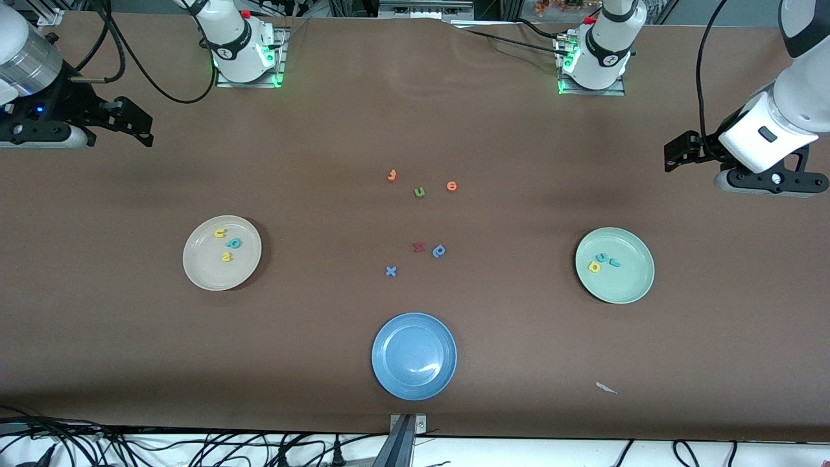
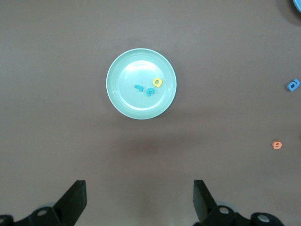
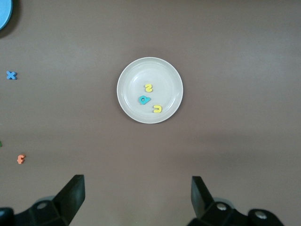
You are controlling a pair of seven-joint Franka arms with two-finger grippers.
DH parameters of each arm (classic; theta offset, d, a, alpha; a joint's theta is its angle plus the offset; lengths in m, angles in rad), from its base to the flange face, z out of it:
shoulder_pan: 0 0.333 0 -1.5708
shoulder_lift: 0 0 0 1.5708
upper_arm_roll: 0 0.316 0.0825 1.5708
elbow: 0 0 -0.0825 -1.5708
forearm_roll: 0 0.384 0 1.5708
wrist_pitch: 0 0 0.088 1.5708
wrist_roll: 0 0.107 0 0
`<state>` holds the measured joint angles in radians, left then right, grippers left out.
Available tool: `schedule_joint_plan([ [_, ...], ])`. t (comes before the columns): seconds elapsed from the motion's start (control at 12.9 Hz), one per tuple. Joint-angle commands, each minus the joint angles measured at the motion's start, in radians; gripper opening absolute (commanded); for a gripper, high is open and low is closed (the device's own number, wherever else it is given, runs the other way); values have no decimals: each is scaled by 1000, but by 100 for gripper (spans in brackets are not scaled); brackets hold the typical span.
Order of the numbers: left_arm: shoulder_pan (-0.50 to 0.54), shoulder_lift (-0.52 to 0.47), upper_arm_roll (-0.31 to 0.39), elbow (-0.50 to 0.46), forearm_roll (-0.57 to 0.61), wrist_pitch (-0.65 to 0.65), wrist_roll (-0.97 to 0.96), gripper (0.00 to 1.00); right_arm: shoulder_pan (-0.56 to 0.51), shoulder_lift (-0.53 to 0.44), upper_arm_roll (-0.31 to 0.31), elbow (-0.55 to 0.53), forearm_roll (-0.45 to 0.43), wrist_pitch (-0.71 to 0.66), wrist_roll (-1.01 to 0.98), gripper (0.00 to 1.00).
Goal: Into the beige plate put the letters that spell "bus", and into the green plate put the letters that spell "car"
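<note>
The beige plate [image 1: 198, 263] lies toward the right arm's end of the table and holds a yellow "u" [image 1: 220, 233], a teal "b" [image 1: 234, 243] and a yellow "s" [image 1: 225, 257]. The green plate [image 1: 632, 279] lies toward the left arm's end and holds a yellow "a" [image 1: 594, 266], a teal "c" [image 1: 601, 257] and a teal "r" [image 1: 614, 263]. My left gripper [image 1: 677, 154] hangs open and empty over bare table at its own end, as the left wrist view [image 2: 140, 197] shows. My right gripper [image 1: 139, 126] does the same at the other end [image 3: 138, 195]. The left arm waits; the right arm is moving.
A blue plate [image 1: 392, 363] sits near the front edge at mid-table. Loose letters lie in the middle: two orange ones [image 1: 391, 175] [image 1: 451, 186], an olive "u" [image 1: 419, 192], a red one [image 1: 419, 247], a blue rounded one [image 1: 439, 251] and a blue "x" [image 1: 390, 272]. A white scrap [image 1: 606, 388] lies near the front.
</note>
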<state>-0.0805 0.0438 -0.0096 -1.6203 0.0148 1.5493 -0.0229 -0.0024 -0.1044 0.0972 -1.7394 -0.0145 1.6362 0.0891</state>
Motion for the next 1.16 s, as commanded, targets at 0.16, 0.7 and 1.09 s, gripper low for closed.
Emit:
schedule_joint_plan([
  [0.16, 5, -5, -4, 11, -13, -15, 21, 100, -22, 6, -2, 18, 15, -10, -23, 100],
  [0.7, 7, -4, -3, 10, -13, -15, 46, 100, -15, 34, -16, 34, 19, -22, -23, 100],
  [1.09, 7, -4, -3, 11, -13, -17, 46, 100, -16, 49, -34, 34, 22, -19, -65, 100],
])
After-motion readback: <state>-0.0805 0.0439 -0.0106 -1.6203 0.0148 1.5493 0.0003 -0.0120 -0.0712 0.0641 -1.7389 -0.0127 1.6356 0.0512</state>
